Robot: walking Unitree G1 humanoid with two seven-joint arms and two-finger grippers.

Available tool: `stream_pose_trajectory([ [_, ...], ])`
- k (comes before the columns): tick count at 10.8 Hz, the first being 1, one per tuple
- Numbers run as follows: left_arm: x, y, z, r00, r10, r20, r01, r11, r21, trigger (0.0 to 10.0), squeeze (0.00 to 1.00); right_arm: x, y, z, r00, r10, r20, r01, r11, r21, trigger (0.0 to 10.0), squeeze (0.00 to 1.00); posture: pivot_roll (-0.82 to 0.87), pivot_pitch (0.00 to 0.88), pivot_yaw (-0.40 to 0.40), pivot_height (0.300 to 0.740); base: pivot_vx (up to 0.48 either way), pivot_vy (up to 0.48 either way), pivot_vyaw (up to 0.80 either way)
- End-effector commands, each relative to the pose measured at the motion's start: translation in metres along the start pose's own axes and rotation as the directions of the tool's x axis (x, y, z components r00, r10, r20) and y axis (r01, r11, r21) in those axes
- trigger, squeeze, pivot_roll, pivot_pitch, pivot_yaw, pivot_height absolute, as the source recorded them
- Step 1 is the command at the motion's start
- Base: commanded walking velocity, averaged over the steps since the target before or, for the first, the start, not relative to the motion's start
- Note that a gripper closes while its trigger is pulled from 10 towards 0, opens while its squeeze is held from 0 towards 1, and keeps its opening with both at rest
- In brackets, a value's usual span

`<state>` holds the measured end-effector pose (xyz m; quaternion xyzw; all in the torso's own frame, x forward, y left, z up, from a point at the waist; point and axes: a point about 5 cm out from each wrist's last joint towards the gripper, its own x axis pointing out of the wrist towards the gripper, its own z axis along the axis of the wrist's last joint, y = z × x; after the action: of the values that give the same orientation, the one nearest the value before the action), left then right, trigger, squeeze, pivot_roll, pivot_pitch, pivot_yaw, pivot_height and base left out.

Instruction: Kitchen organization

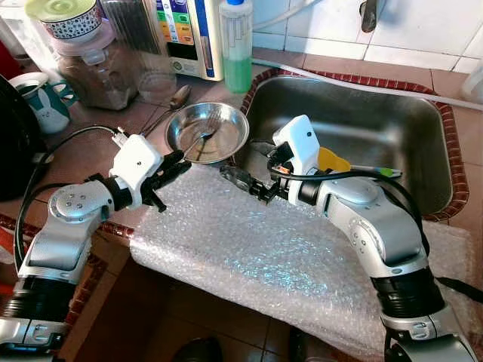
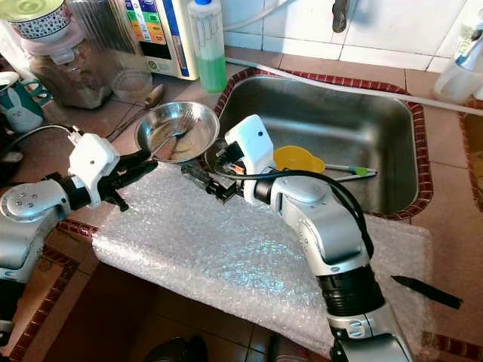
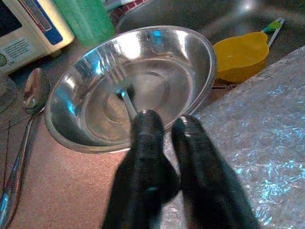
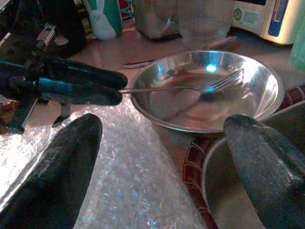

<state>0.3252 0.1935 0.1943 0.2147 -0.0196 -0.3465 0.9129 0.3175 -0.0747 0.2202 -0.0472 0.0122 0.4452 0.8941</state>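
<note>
A thin silver metal fork point(image 4: 190, 88) is pinched by its handle between the closed black fingers of the left hand point(image 1: 178, 164), its tines resting inside the shallow round steel bowl point(image 1: 234, 128) on the reddish tiled table point(image 1: 90, 139) — just beside the sink point(image 1: 392, 113). The right hand point(image 1: 245, 181) is held wide open and empty over the sheet of bubble wrap point(image 1: 256, 249), near the bowl's rim.

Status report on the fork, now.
Left tool shut on fork handle, tines in steel bowl. Right tool open above bubble wrap, beside bowl. Nothing blocking.
</note>
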Motion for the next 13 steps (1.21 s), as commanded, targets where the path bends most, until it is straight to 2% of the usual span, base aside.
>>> stream_pose_trajectory([
  [1, -0.004, 0.005, 0.002, 1.0, 0.018, -0.003, -0.018, 1.0, 0.023, 0.0, 0.0, 0.001, 0.004, 0.005, 1.0, 0.02, 0.017, -0.02, 1.0, -0.019, 10.0, 0.0, -0.08, 0.2, 0.078, 0.74, 0.0, 0.0, 0.0],
  [7, -0.005, 0.01, 0.003, 0.999, 0.051, 0.011, -0.051, 0.998, 0.022, 0.0, 0.0, 0.0, 0.001, 0.003, 1.0, -0.009, 0.015, 0.009, 1.0, -0.028, 10.0, 0.0, -0.08, 0.206, 0.077, 0.74, 0.0, 0.0, 0.0],
  [9, -0.006, 0.017, 0.008, 0.993, 0.114, 0.028, -0.116, 0.992, 0.049, 0.0, 0.0, 0.0, 0.0, 0.003, 1.0, -0.012, 0.014, 0.012, 0.999, -0.035, 10.0, 0.0, -0.08, 0.206, 0.078, 0.74, 0.0, 0.0, 0.0],
  [10, -0.006, 0.023, 0.017, 0.983, 0.167, 0.073, -0.173, 0.981, 0.092, 0.0, 0.0, 0.0, 0.0, 0.003, 1.0, -0.013, 0.014, 0.014, 0.997, -0.075, 10.0, 0.0, -0.09, 0.206, 0.079, 0.74, 0.0, 0.0, 0.0],
  [11, -0.006, 0.026, 0.034, 0.968, 0.195, 0.156, -0.215, 0.969, 0.124, 0.0, 0.0, -0.001, -0.002, 0.006, 0.999, -0.025, 0.026, 0.029, 0.99, -0.137, 10.0, 0.0, -0.09, 0.206, 0.077, 0.74, 0.0, 0.0, 0.0],
  [13, -0.005, 0.027, 0.044, 0.97, 0.177, 0.165, -0.205, 0.963, 0.173, 0.0, 0.0, -0.003, -0.004, 0.013, 0.997, -0.023, 0.075, 0.042, 0.963, -0.267, 10.0, 0.0, -0.09, 0.205, 0.074, 0.74, 0.0, 0.0, 0.0],
])
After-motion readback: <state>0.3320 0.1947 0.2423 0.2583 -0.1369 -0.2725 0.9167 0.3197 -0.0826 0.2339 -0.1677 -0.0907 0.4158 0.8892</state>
